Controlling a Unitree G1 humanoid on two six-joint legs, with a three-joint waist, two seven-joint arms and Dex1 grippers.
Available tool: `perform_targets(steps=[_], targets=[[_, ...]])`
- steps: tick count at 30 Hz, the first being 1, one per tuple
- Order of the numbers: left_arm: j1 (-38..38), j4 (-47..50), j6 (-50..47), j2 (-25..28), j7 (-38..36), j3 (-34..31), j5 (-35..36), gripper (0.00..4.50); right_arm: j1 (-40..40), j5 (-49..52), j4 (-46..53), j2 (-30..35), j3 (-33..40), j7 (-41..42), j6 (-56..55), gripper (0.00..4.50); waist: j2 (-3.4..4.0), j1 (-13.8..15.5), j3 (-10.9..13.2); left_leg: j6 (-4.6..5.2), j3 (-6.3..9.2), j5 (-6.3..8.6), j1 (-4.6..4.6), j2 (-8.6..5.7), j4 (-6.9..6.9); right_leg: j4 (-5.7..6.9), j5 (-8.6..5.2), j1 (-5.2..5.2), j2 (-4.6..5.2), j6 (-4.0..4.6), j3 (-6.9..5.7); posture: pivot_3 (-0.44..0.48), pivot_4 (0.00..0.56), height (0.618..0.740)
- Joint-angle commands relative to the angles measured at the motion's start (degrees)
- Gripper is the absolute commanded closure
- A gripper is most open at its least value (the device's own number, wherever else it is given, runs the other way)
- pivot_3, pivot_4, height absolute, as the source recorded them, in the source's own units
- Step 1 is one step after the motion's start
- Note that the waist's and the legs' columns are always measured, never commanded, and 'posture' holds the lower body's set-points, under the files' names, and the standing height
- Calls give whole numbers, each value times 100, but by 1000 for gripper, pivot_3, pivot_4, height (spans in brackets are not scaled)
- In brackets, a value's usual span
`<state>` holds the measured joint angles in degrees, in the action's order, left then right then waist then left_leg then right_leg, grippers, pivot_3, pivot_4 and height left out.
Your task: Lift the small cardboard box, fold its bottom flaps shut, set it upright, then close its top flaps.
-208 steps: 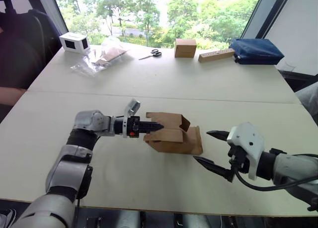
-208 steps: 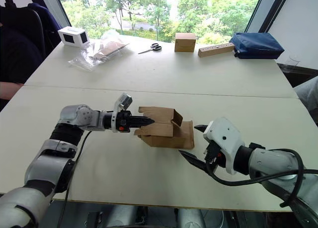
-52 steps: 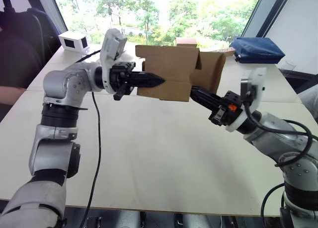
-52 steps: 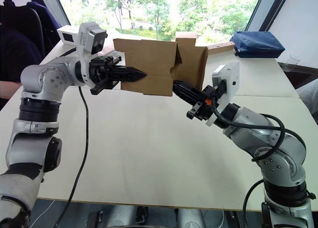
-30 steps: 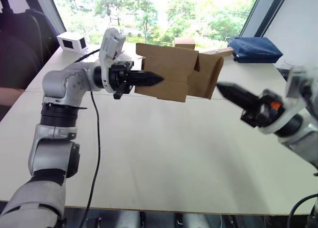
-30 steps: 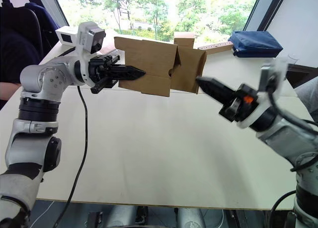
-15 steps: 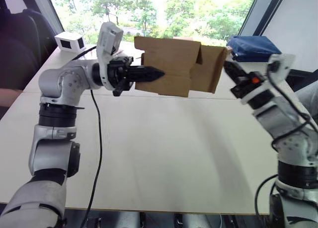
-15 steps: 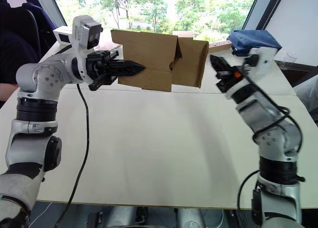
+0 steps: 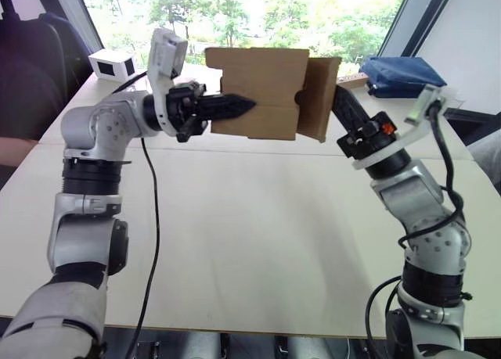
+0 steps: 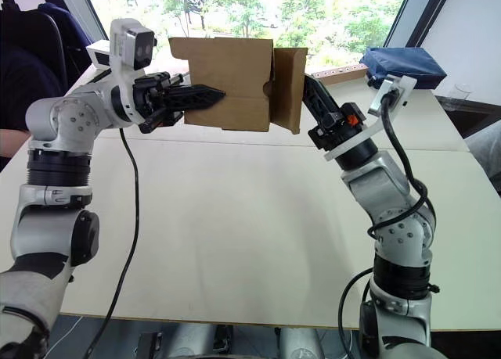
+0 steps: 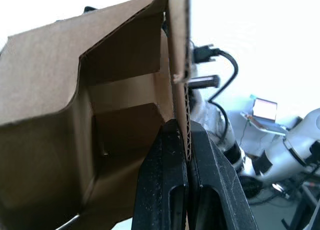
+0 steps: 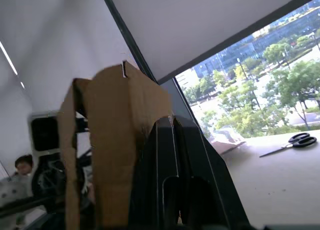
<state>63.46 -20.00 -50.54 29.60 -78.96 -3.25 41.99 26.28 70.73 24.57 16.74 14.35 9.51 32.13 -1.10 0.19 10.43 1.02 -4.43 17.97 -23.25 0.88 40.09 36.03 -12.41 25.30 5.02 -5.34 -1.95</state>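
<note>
The left pincer (image 9: 235, 106) is clamped tight on a wall of the small cardboard box (image 9: 262, 93), its two tapered black fingers (image 11: 170, 190) pressed together with the fluted corrugated edge squeezed between them, holding the box in the air well above the pale, smooth bench (image 9: 258, 226). The box is plain brown, unprinted, a wide rectangle with a crease running along its broad face, and the left wrist view looks into its hollow interior with flat inner panels folded across. The right pincer (image 10: 313, 89) reaches up against the box's far end, its black fingers (image 12: 175, 160) drawn together and lying on one of the flaps (image 10: 288, 89), a flat brown panel angled off the box's end. Farther back on the bench lie a white box with a black window (image 9: 109, 63), a strip of pale wood (image 10: 344, 68) and a dark blue soft pouch (image 9: 403, 72). The right wrist view shows scissors (image 12: 292, 142) with black handles lying flat on the bench. Beyond the glass stand green trees (image 9: 258, 15).
</note>
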Motion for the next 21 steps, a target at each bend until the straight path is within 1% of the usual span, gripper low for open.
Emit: perform_targets(steps=[1,6,7,8,9,10,11,21], targets=[[226,74,112,-9,-40,-144,91,4500,-10,359,185,-156,50,32,-77,4463,0,-6,0,0,0,0,0,0,0,0,0,0,0,0,0,0,150,740],[270,47,112,-61,2,-216,136,4500,-40,602,80,-344,55,94,-115,4463,0,-56,0,1,2,1,0,0,0,0,0,2,0,0,0,0,150,740],[265,61,107,-68,5,-221,139,4500,-33,652,47,-403,45,127,-135,3975,0,-71,0,1,2,1,0,0,-1,0,0,1,0,0,0,0,150,740],[260,73,105,-71,6,-224,138,4500,-25,680,27,-439,39,147,-148,3806,0,-85,0,1,2,1,0,0,0,1,0,1,0,0,0,0,150,740],[251,85,108,-77,13,-228,136,4500,-1,743,-16,-521,55,137,-191,3362,0,-89,0,1,1,1,0,0,0,2,0,1,0,0,0,0,150,740],[246,92,110,-82,19,-233,133,4500,16,782,-46,-578,70,122,-219,3101,0,-92,0,1,2,1,0,0,-1,2,0,1,0,0,0,0,150,740],[238,109,125,-89,34,-237,124,4500,39,822,-88,-672,95,59,-280,2657,0,-95,0,0,2,0,0,1,-1,2,0,2,-1,0,0,0,150,740],[210,201,132,-45,42,-242,130,4500,92,1061,-91,-1039,21,-42,-420,2657,1,-94,0,-4,2,-2,0,2,-1,4,0,3,0,0,0,0,150,740]])
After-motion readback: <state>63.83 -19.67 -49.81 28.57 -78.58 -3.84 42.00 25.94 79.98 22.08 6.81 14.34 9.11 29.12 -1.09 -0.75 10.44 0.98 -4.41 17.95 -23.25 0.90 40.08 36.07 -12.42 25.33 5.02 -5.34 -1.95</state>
